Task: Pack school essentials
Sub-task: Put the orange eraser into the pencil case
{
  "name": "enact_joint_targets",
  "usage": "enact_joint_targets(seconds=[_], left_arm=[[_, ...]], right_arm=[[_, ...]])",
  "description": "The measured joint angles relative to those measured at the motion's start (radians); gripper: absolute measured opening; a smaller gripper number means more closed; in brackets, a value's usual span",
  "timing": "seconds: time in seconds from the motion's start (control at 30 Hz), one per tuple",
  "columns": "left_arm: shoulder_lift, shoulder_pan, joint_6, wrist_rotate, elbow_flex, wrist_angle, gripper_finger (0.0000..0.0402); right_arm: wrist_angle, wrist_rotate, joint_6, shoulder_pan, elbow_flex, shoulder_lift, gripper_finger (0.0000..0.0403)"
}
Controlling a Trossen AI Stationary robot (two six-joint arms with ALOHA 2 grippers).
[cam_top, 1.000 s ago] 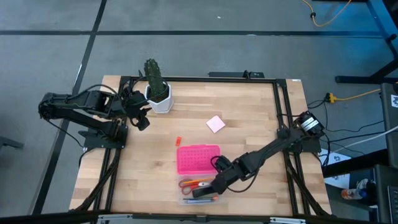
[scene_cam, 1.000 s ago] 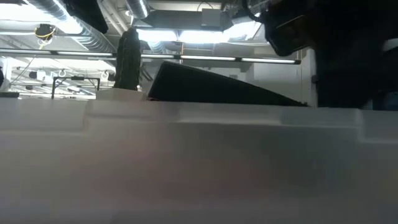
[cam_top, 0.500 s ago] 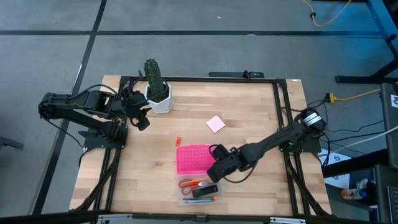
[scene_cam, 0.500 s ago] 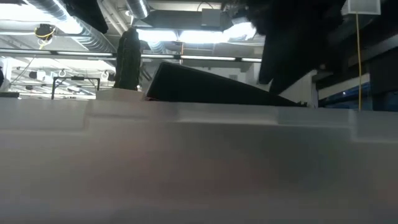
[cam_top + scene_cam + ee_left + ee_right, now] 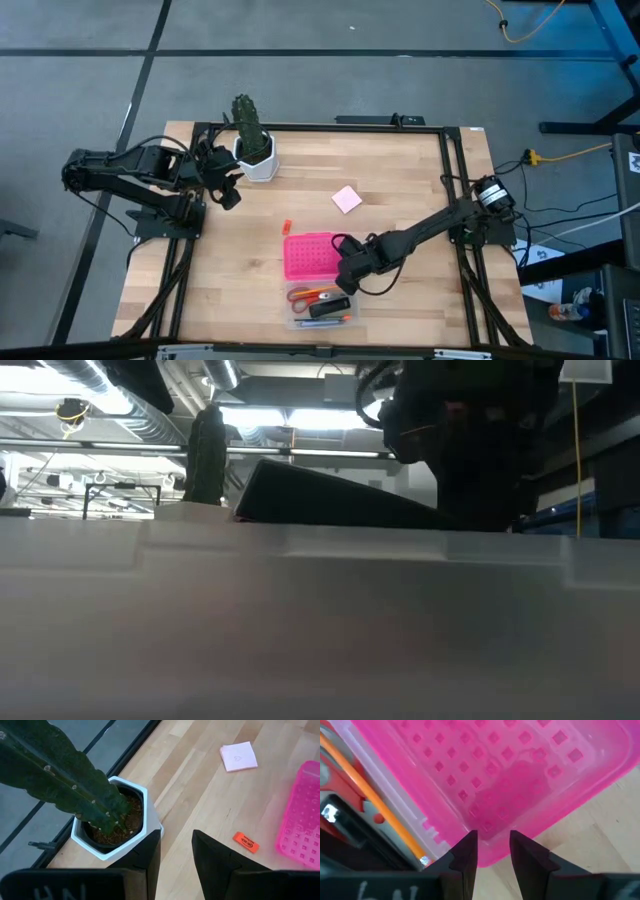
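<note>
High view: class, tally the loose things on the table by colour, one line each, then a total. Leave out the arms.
Pink: 2, the box lid and the notepad
Red or orange: 3, the scissors, the pencil and the small piece
Black: 1, the block
Green: 1, the cactus
Clear: 1, the box
Blue: at least 1, the pen in the box
Total: at least 9

The table [image 5: 400,190] was lit evenly from above in the high view, and only short, soft shadows were cast beside the cactus [image 5: 247,122] and the arms; no glare was seen on the wood; in the low view, bright ceiling strip lights [image 5: 300,415] were blown out to white, so that the arm was reduced to a dark silhouette against them, and the near foreground was filled by a pale, wholly unfocused band [image 5: 300,630]; the pink lid [image 5: 520,775] was rendered soft and glowing in the right wrist view, light being passed through it; the left wrist view was sharp and evenly bright.
</note>
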Motion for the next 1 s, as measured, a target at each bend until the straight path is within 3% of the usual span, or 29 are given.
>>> enact_joint_targets(seconds=[0.3,0.63,1.0], left_arm=[[0.000,0.000,0.000,0.000,0.000,0.002,0.0105],[0.000,0.000,0.000,0.000,0.000,0.003,0.0105],[0.000,0.000,0.000,0.000,0.000,0.003,0.0105]], right_arm=[[-0.006,-0.103,-0.009,0.004,0.000,0.000,0.0116],[-0.012,-0.150,0.034,0.038,0.000,0.000,0.0116],[-0.112,-0.007,-0.040,0.021,0.148,-0.061,0.0116]])
